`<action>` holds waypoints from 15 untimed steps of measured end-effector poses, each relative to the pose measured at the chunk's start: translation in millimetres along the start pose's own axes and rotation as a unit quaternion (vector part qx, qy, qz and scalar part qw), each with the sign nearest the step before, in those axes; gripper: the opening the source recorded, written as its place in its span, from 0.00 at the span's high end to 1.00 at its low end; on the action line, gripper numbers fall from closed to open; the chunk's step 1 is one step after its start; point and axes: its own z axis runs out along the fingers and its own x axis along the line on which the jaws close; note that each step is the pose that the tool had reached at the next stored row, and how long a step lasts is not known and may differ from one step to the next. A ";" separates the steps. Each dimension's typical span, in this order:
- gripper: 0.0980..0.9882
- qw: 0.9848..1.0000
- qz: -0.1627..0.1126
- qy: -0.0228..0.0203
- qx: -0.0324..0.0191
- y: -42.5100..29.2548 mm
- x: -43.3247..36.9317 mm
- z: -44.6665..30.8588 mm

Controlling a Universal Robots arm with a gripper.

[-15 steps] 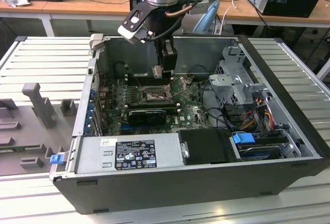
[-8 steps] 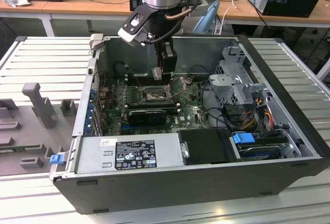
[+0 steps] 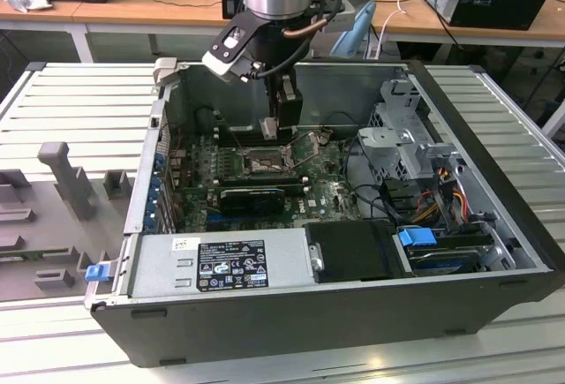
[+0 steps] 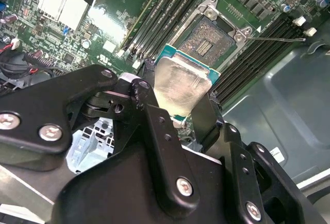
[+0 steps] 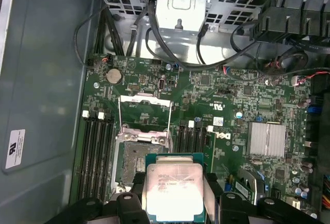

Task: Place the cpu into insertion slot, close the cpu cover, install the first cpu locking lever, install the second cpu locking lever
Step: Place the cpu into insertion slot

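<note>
My gripper hangs inside the open computer case, shut on the cpu, a flat silvery square chip with a green edge. In both wrist views the cpu sits between the black fingers, tilted, and a short way above the motherboard. The insertion slot is a dark square socket with a metal rim, uncovered, partly under the chip's edge in the first wrist view. The cpu cover stands swung open beside the socket. A thin locking lever sticks out sideways.
Long black memory slots flank the socket. A silver finned heatsink and a black card sit on the green board. The drive cage with cables and the power supply fill the case's other parts.
</note>
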 end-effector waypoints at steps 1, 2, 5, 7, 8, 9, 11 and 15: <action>0.52 1.000 0.000 0.000 0.000 0.0 0.0 0.5; 0.52 1.000 0.000 0.000 0.000 -0.1 0.0 0.8; 0.52 1.000 0.000 0.000 0.000 -0.2 0.0 2.1; 0.52 1.000 0.000 0.000 0.000 -0.3 -0.1 3.3; 0.52 1.000 0.000 0.000 0.000 -0.3 -0.1 3.5; 0.52 1.000 0.000 0.000 0.000 -0.3 -0.1 3.7; 0.52 1.000 0.000 0.000 0.000 -0.4 -0.1 4.3; 0.52 1.000 0.000 0.000 0.000 -0.5 -0.1 5.5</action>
